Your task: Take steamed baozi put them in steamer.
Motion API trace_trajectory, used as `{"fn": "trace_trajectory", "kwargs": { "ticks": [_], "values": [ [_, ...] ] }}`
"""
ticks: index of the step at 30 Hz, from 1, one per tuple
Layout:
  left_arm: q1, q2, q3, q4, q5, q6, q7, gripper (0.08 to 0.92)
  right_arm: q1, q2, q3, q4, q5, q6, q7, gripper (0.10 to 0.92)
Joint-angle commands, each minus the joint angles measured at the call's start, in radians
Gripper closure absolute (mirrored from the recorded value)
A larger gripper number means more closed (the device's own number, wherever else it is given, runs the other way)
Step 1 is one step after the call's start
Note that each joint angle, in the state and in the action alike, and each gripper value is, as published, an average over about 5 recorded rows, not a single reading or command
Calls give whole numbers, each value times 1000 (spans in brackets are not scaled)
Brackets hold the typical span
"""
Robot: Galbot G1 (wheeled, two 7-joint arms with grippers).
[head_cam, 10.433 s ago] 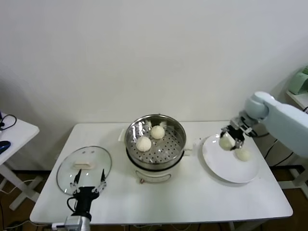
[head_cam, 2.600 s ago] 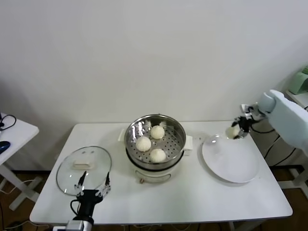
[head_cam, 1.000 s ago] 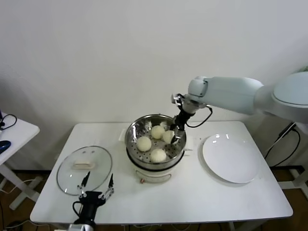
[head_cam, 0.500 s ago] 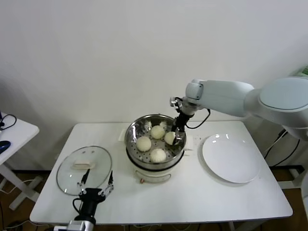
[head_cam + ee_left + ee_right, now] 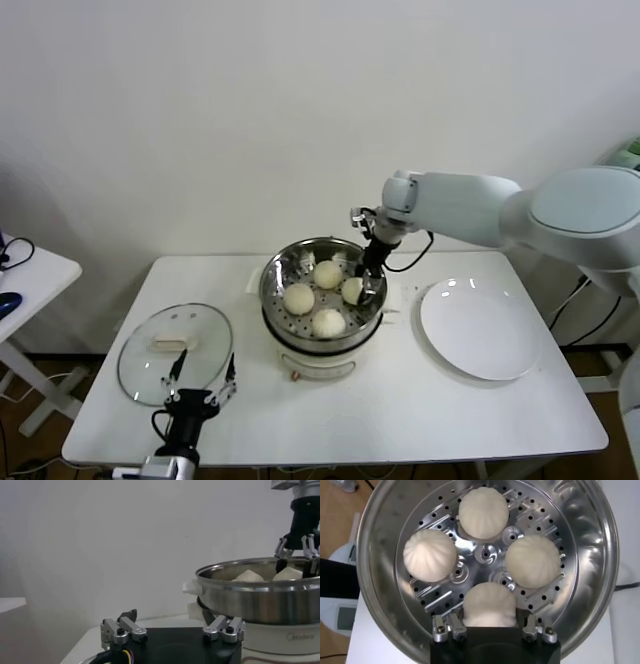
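The right end effector reaches down into the steamer at frame centre, clamped on a baozi; the left end effector hovers spread wide at lower left.

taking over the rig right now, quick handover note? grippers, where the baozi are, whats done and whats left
Right gripper: down inside the steamer, shut on the fourth baozi at the pot's right side, not yet let go.
Left gripper: open, parked low at the table's front left edge, beside the glass lid.
Other three baozi: resting on the perforated tray.
White plate: to the right of the steamer, no buns on it.
Done: all four buns are in the pot.
Left: open the right gripper, lift it clear of the pot.
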Motion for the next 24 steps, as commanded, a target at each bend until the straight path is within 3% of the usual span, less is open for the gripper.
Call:
{"fn": "trace_trajectory", "kwargs": {
  "ticks": [1, 10, 17, 24],
  "values": [
    [-4, 2, -2, -1, 0, 1, 0, 177, -4, 1, 8, 1, -7, 2, 2, 342],
    [-7, 1, -1, 0, 2, 2, -1, 177, 17, -8, 25, 18, -4, 3, -8, 209],
    [-10, 0, 0, 2, 3, 2, -1, 177, 84, -62, 66, 71, 8, 5, -14, 203],
    [-36, -4, 4, 15, 2, 8, -3, 177, 150, -222, 217, 189, -41, 16, 64, 203]
  ]
}}
